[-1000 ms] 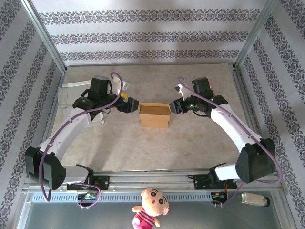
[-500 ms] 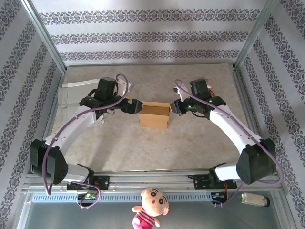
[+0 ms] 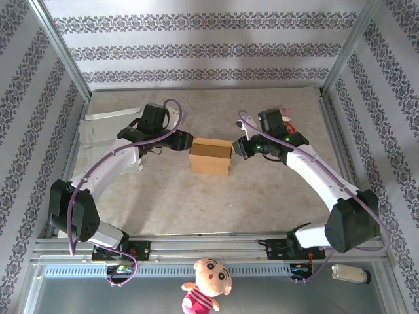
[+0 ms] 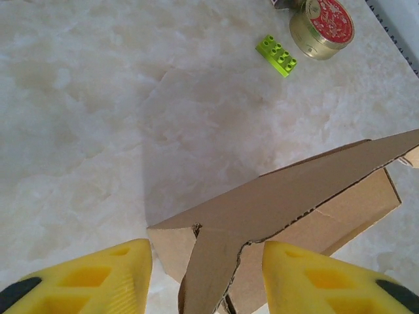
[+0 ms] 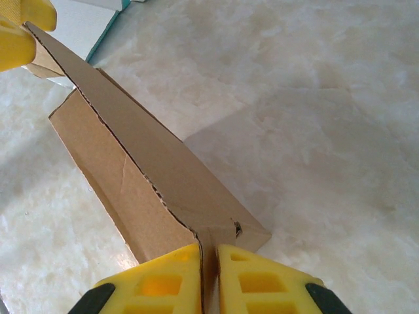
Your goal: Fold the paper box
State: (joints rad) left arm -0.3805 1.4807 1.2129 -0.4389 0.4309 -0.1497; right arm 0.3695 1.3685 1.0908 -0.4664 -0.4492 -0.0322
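1. The paper box (image 3: pixel 210 157) sits near the middle of the table (image 3: pixel 196 209), long side running 9 to 3 o'clock, with its brown top flap (image 5: pixel 131 150) raised and not yet folded down.
2. The right gripper (image 3: pixel 237 148) is at the box's 3 o'clock end. From its wrist camera, the right gripper (image 5: pixel 208 275) has its jaws pressed together on the thin edge of that flap, with only a sliver of card between them.
3. The left gripper (image 3: pixel 185 141) is at the box's 10 o'clock corner. In its own view the yellow fingers (image 4: pixel 98 278) stand apart on either side of the flap's torn end. The card is in the gap, but I can't see either pad touching it.
4. A green brick (image 4: pixel 276 55) and a round tin (image 4: pixel 321 19) lie well apart from the box, toward 1 o'clock in the left wrist view.
5. I'd say this is the flap-folding step, with one end gripped and the other about to be.
6. Next, the left jaws need to close on the card. Then both arms should move together, or the flap may twist or tear.
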